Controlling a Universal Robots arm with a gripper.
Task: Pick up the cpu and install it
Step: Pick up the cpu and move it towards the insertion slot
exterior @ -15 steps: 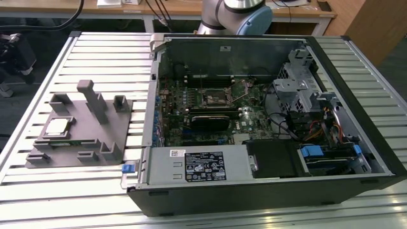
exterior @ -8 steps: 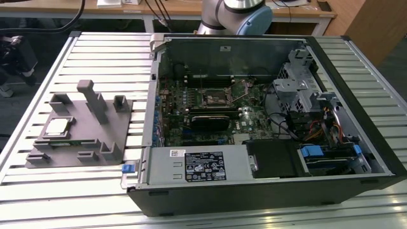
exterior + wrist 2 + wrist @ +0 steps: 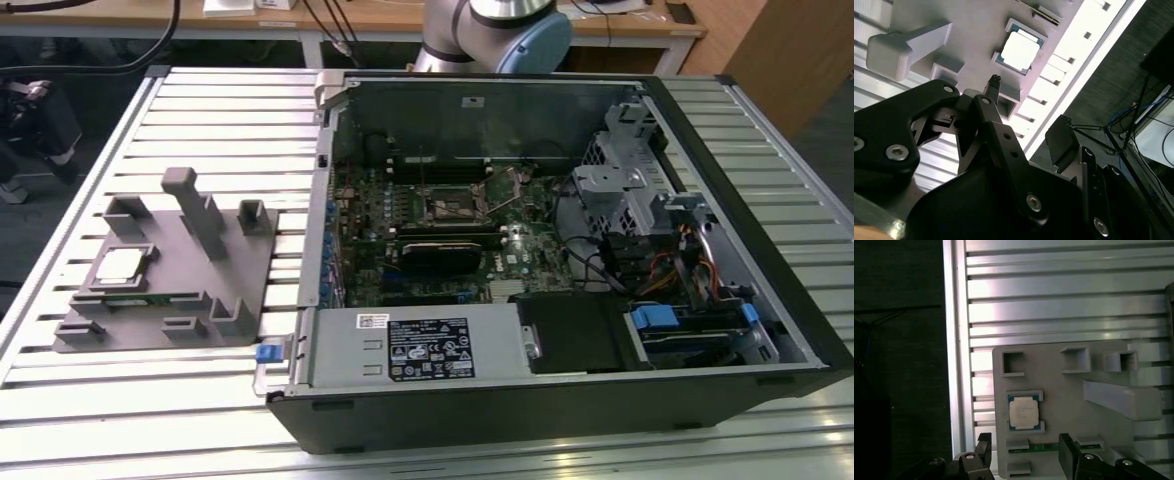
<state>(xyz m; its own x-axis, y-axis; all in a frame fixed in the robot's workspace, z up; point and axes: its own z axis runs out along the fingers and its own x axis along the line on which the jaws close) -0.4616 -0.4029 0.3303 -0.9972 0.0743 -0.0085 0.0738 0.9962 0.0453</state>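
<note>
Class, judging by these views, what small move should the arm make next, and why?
Probably lower toward the cpu: it lies untouched in the grey fixture, and the open fingers hang apart from it, holding nothing.

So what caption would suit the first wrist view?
Open gripper aimed at the cpu, which lies in its pocket on the grey fixture.

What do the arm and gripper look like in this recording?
The arm is silver-grey metal tubing with a pale blue joint cap. The gripper is matte black: two jointed linkage fingers fastened with silver hex-socket screws, ending in flat pads with ridged tips.
</note>
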